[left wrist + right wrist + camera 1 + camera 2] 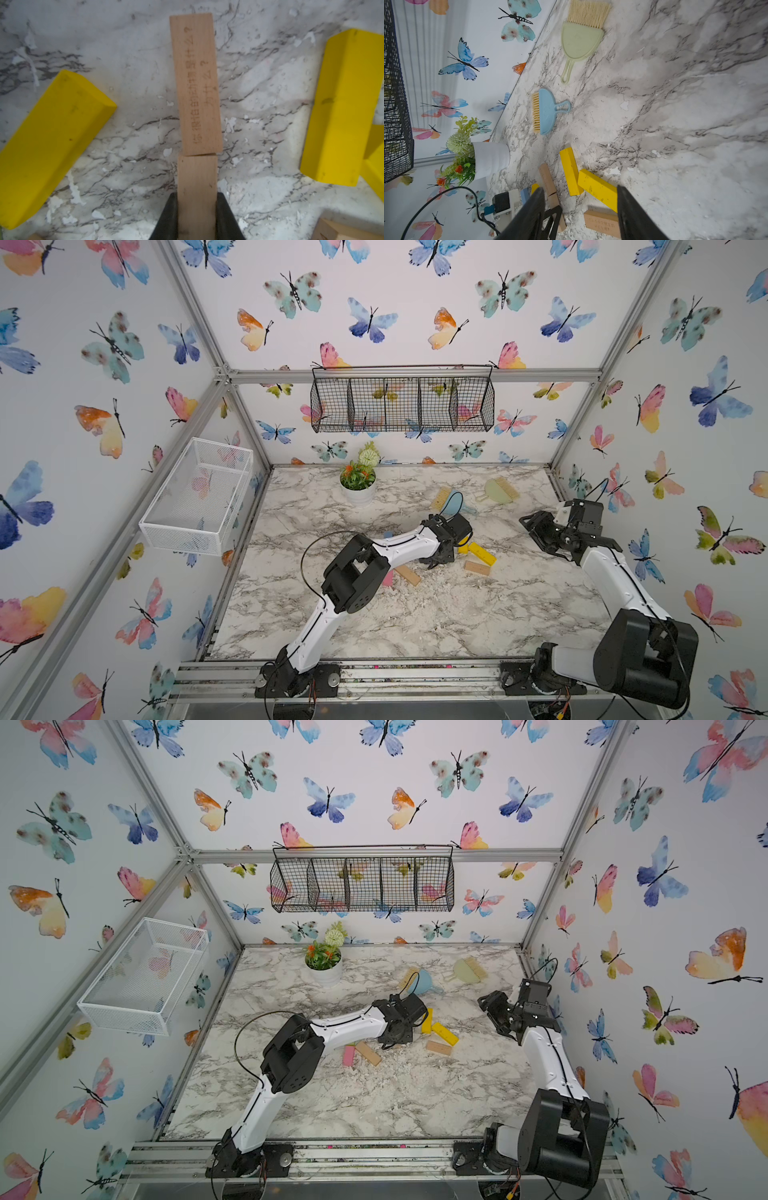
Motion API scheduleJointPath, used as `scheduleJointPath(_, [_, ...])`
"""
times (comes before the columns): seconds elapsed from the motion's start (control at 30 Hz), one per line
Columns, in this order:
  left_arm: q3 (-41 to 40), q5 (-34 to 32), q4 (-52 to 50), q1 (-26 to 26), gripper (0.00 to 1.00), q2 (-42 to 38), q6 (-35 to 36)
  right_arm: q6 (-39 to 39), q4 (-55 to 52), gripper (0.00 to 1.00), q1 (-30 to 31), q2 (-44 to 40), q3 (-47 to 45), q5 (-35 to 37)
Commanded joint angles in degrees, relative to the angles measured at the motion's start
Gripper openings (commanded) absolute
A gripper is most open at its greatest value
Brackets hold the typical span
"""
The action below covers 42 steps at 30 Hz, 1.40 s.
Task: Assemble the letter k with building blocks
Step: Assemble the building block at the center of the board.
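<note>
While in left hand (197,199), tan bar (197,174) lengthwise outward

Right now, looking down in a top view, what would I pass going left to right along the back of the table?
In a top view: flower pot → blue brush → green brush.

A tan block (197,182) lies touching a printed tan block (196,83) end to end, between yellow blocks (52,141).
</note>
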Motion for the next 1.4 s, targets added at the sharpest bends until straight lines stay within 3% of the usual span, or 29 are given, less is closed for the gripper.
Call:
scheduleJointPath(0.0, [-0.1,1.7,-2.1,0.4,0.25,2.9,0.5,-0.1,0.7,0.57,-0.4,0.6,-0.6,-0.5])
scheduleJointPath(0.33, [0.1,1.7,-2.1,0.4,0.39,2.8,0.3,-0.1,1.0,0.57,-0.4,0.4,-1.0,-0.5])
scheduleJointPath(0.5, [0.2,1.3,-2.1,0.3,0.6,1.6,0.5,-0.5,0.9,0.57,-0.4,0.4,-1.2,-0.3])
scheduleJointPath(0.57, [0.7,1.4,-2.0,0.3,0.61,0.5,0.9,-0.8,0.9,0.58,-0.4,0.3,-1.3,-0.3])
scheduleJointPath(0.7, [3.3,-1.0,-2.1,0.4,0.69,-4.1,1.9,-3.9,-0.2,0.56,-0.3,0.3,-0.2,-1.9])
scheduleJointPath(0.87, [2.8,-5.4,1.3,1.4,0.71,-13.8,5.1,-9.6,-3.7,0.55,0.5,-0.7,1.4,-2.4])
scheduleJointPath(0.97, [-2.5,-3.9,5.6,4.3,0.71,-20.3,7.2,-13.9,-7.4,0.55,4.3,-0.3,2.9,-1.8])
scheduleJointPath(1.23, [-15.7,6.4,9.5,20.0,0.71,-31.8,13.1,-22.4,-18.7,0.55,24.4,5.6,8.6,11.0])
scheduleJointPath(1.37, [-18.9,8.6,9.4,26.2,0.7,-35.8,17.0,-25.9,-24.9,0.55,30.1,12.9,9.8,9.4])
